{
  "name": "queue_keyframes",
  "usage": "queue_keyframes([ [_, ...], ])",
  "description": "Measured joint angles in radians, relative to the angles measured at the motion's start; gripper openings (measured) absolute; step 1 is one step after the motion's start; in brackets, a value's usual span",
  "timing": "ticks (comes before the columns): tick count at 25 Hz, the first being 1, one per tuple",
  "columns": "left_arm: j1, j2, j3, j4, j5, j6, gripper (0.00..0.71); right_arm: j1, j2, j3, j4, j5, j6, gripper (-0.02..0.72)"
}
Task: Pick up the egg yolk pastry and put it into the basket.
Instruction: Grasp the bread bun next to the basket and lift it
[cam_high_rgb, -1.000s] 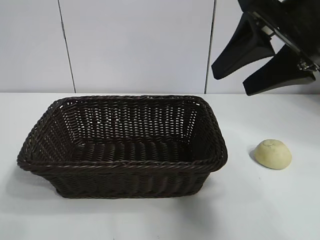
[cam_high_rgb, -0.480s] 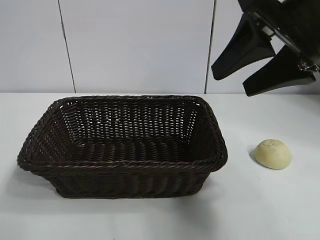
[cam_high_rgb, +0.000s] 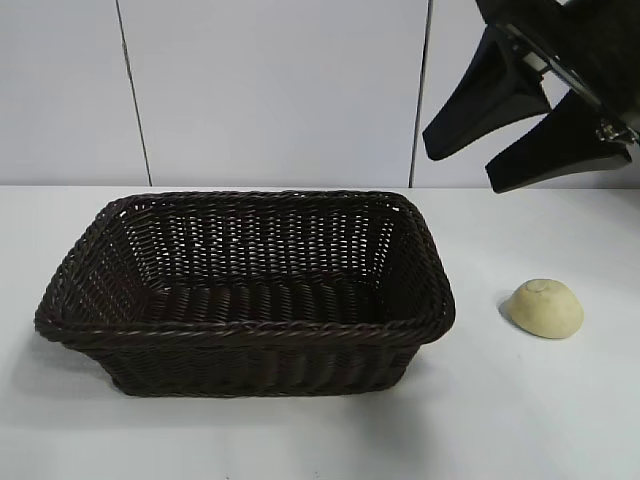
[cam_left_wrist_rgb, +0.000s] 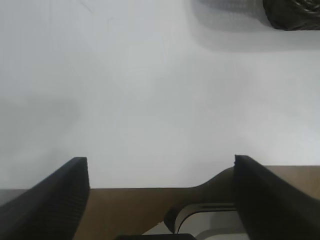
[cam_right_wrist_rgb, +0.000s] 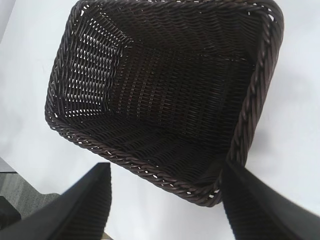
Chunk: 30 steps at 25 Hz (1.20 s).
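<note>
The egg yolk pastry (cam_high_rgb: 545, 307), a small pale yellow dome, lies on the white table to the right of the basket (cam_high_rgb: 60, 290). The dark brown wicker basket is empty and fills the right wrist view (cam_right_wrist_rgb: 260, 95); one corner of it shows in the left wrist view (cam_left_wrist_rgb: 292, 12). My right gripper (cam_high_rgb: 460, 160) hangs open and empty high above the table at the upper right, above and behind the pastry. It also shows in its own wrist view (cam_right_wrist_rgb: 165, 172). My left gripper (cam_left_wrist_rgb: 161, 167) is open and empty over bare table, out of the exterior view.
The white table top (cam_high_rgb: 520, 420) surrounds the basket. A white panelled wall (cam_high_rgb: 280, 90) stands behind. The table's edge (cam_left_wrist_rgb: 150, 189) lies under the left gripper.
</note>
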Motion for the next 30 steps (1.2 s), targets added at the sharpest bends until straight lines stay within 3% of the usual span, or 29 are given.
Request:
queue_keyframes([
  [8,0.015,-0.052,0.000,0.000,-0.006,0.000,0.571,0.000,0.000,0.000,0.000,-0.001,0.000,0.464],
  [12,0.065,-0.144,0.000,0.000,-0.006,0.000,0.571,0.000,0.000,0.000,0.000,-0.001,0.000,0.464],
  [20,0.071,-0.406,0.000,0.000,-0.004,0.000,0.571,0.000,0.000,0.000,-0.020,-0.004,0.000,0.464],
  [24,0.071,-0.457,0.000,0.000,0.005,0.000,0.571,0.000,0.000,0.000,-0.060,-0.006,0.040,0.464],
  [30,0.071,-0.457,0.000,0.000,0.005,0.000,0.571,-0.003,0.003,0.000,-0.201,-0.035,0.183,0.464],
])
